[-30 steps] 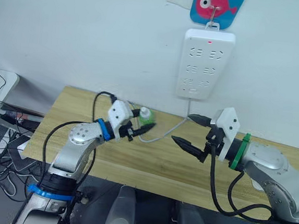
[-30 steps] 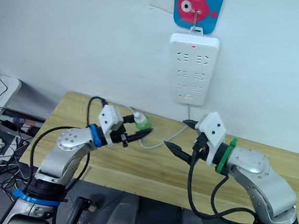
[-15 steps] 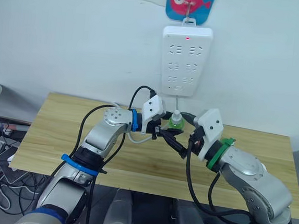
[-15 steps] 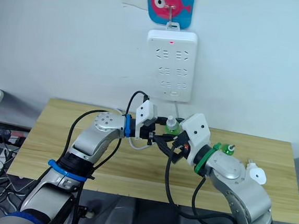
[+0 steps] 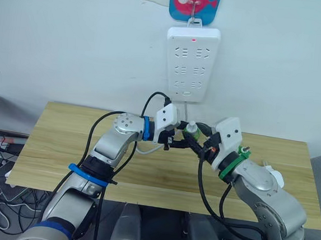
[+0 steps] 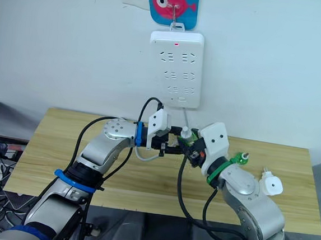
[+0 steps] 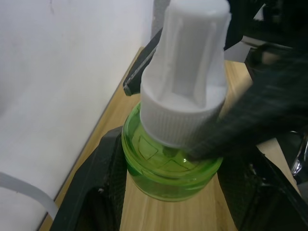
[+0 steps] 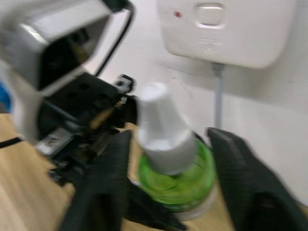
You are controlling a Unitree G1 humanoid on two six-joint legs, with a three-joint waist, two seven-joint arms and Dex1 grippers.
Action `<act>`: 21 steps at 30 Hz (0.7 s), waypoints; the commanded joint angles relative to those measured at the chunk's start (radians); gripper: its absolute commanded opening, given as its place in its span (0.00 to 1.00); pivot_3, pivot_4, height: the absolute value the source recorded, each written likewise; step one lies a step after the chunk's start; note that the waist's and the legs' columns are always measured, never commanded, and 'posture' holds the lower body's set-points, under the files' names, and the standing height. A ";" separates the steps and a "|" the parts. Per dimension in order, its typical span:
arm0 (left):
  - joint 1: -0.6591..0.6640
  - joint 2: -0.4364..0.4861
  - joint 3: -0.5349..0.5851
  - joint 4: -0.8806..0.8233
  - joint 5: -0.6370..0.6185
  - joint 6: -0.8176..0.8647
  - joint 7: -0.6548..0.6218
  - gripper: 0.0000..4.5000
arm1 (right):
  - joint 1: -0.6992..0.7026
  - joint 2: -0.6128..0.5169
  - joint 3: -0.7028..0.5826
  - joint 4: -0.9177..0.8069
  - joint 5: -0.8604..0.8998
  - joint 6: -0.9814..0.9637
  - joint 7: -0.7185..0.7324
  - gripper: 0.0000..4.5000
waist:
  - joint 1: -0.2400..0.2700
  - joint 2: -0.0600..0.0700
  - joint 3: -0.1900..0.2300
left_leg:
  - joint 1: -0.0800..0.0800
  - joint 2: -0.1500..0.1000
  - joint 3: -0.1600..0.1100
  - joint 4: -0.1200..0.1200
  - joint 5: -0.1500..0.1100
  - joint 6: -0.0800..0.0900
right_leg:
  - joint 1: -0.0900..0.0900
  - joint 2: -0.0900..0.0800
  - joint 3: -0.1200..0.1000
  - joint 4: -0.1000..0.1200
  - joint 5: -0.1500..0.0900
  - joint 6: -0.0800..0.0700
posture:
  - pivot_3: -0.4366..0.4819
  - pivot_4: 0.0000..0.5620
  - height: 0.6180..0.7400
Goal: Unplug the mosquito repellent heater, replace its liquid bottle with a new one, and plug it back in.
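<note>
two tools (image 5: 176,142) (image 5: 199,141) around one green bottle (image 7: 173,159), one heater (image 6: 272,185) apart

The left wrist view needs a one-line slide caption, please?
Left gripper holding a capped green liquid bottle above the wooden table.

Head stereo overhead; wrist cameras close on bottle (image 7: 173,144).

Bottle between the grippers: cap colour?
White cap on a green bottle; clearest in the left wrist view.
</note>
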 commanded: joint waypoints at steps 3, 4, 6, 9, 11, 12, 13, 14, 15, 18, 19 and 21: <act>-0.017 -0.014 0.008 -0.049 -0.016 -0.009 -0.014 0.50 | 0.012 0.006 -0.007 -0.005 -0.035 -0.042 -0.006 0.25 | 0.000 0.000 0.000 | 0.000 0.000 0.000 0.000 0.000 0.000 | 0.000 0.000 0.000 0.000 0.000 0.000 | 0.54 0.56 1.00; -0.018 -0.017 0.011 -0.049 -0.019 -0.011 -0.014 0.50 | 0.014 0.005 -0.008 -0.006 -0.037 -0.045 -0.004 0.25 | 0.000 0.000 0.000 | 0.000 0.000 0.000 0.000 0.000 0.000 | 0.000 0.000 0.000 0.000 0.000 0.000 | 0.54 0.56 1.00; -0.018 -0.027 0.023 -0.043 -0.030 -0.019 -0.011 0.50 | 0.017 0.002 -0.014 -0.009 -0.037 -0.051 0.001 0.25 | 0.000 0.000 0.000 | 0.000 0.000 0.000 0.000 0.000 0.000 | 0.000 0.000 0.000 0.000 0.000 0.000 | 0.53 0.56 1.00; -0.011 -0.047 0.047 -0.027 -0.055 -0.066 -0.028 0.50 | 0.002 -0.023 -0.021 -0.026 -0.018 -0.055 0.042 0.25 | 0.000 0.000 0.000 | 0.000 0.000 0.000 0.000 0.000 0.000 | 0.000 0.000 0.000 0.000 0.000 0.000 | 0.53 0.56 1.00; -0.005 -0.053 0.051 -0.017 -0.059 -0.104 -0.051 0.50 | -0.010 -0.044 -0.016 -0.032 -0.006 -0.057 0.080 0.25 | 0.000 0.000 0.000 | 0.000 0.000 0.000 0.000 0.000 0.000 | 0.000 0.000 0.000 0.000 0.000 0.000 | 0.53 0.56 1.00; 0.000 -0.054 0.046 -0.004 -0.059 -0.151 -0.081 0.50 | -0.018 -0.057 -0.019 -0.035 0.018 -0.057 0.114 0.25 | 0.000 0.000 0.000 | 0.000 0.000 0.000 0.000 0.000 0.000 | 0.000 0.000 0.000 0.000 0.000 0.000 | 0.53 0.56 1.00; 0.004 -0.056 0.043 0.006 -0.058 -0.185 -0.103 0.50 | -0.023 -0.065 -0.022 -0.036 0.036 -0.057 0.137 0.25 | 0.000 0.000 0.000 | 0.000 0.000 0.000 0.000 0.000 0.000 | 0.000 0.000 0.000 0.000 0.000 0.000 | 0.53 0.56 1.00; 0.006 -0.059 0.037 0.027 -0.055 -0.228 -0.132 0.50 | -0.032 -0.090 -0.026 -0.032 0.055 -0.063 0.181 0.25 | 0.000 0.000 0.000 | 0.000 0.000 0.000 0.000 0.000 0.000 | 0.000 0.000 0.000 0.000 0.000 0.000 | 0.54 0.56 1.00; 0.007 -0.062 0.035 0.044 -0.052 -0.255 -0.151 0.50 | -0.038 -0.107 -0.029 -0.029 0.066 -0.067 0.210 0.25 | 0.000 0.000 0.000 | 0.000 0.000 0.000 0.000 0.000 0.000 | 0.000 0.000 0.000 0.000 0.000 0.000 | 0.54 0.56 1.00; 0.003 -0.070 0.027 0.081 -0.079 -0.312 -0.260 0.50 | -0.054 -0.199 -0.057 0.011 0.114 -0.112 0.372 0.25 | 0.001 0.000 0.000 | 0.000 0.000 0.000 0.000 0.000 0.000 | 0.000 0.000 0.000 0.000 0.000 0.000 | 0.54 0.55 1.00; 0.002 -0.065 0.020 0.089 -0.092 -0.330 -0.315 0.50 | -0.064 -0.230 -0.076 0.035 0.141 -0.128 0.436 0.25 | 0.002 0.000 0.000 | 0.000 -0.001 0.000 0.001 0.000 0.000 | 0.001 0.000 0.000 0.000 0.000 0.000 | 0.54 0.55 1.00; -0.001 -0.050 0.012 0.098 -0.123 -0.345 -0.428 0.50 | -0.089 -0.291 -0.105 0.096 0.181 -0.162 0.563 0.25 | 0.001 0.000 0.000 | 0.000 -0.001 0.000 0.001 0.000 0.001 | 0.001 0.000 0.000 0.000 0.000 0.000 | 0.54 0.55 1.00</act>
